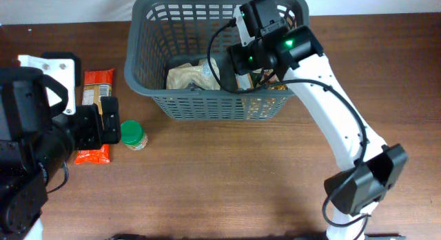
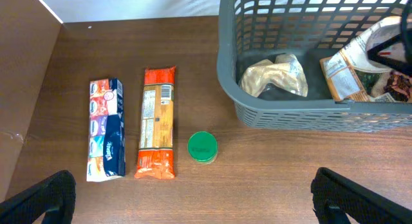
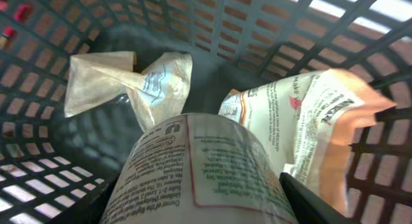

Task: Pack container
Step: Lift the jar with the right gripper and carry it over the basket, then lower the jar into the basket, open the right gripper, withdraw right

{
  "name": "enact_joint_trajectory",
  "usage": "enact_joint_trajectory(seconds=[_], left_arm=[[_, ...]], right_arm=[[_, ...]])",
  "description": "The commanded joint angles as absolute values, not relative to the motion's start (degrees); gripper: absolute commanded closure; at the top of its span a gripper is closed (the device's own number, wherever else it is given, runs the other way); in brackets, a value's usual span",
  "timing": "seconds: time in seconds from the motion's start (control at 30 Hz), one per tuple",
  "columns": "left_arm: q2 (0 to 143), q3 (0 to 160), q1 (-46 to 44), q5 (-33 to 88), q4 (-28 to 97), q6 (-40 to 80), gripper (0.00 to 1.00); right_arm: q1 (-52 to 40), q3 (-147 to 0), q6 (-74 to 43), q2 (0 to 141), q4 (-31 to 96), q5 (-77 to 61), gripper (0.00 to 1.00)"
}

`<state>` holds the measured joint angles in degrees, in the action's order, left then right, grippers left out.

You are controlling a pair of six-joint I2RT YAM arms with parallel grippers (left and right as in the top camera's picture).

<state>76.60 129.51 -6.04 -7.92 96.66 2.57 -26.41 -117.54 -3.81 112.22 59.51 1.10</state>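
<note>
- Right hand (image 3: 201, 210) clamped on labelled cylinder (image 3: 193, 159), inside grey basket (image 1: 207, 105).
- Left hand (image 2: 199, 208) spread apart above tabletop (image 2: 270, 179), near green-lidded jar (image 2: 202, 147).

Dark grey lattice container (image 1: 207, 107), green jar lid (image 2: 202, 147), orange packet (image 2: 157, 124), white-labelled can (image 3: 193, 172).

Overhead and left wrist feeds reach me bright, even and sharp, with only a soft shadow under the container (image 1: 207, 105) on the table (image 1: 227, 178). My right wrist feed is dimmer (light leaks through the far slots), and the labelled packet (image 3: 193, 179) nearest the lens looks slightly soft.
</note>
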Motion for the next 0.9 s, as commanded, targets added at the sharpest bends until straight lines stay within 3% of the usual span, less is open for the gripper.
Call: enact_joint_trajectory(seconds=[0.0,0.33,0.87], left_arm=[[76.09,129.36,-6.24,-7.29,96.66,1.67,0.01],[76.09,129.36,-6.24,-7.29,96.66,1.67,0.01],[76.09,129.36,-6.24,-7.29,96.66,1.67,0.01]], right_arm=[[-26.52,-118.52,-7.07,113.75,58.63,1.78,0.96],[-24.64,-118.52,-15.77,115.57,59.64,-2.66,0.96],[-24.62,-118.52,-16.4,121.54,64.18,-6.37,0.95]])
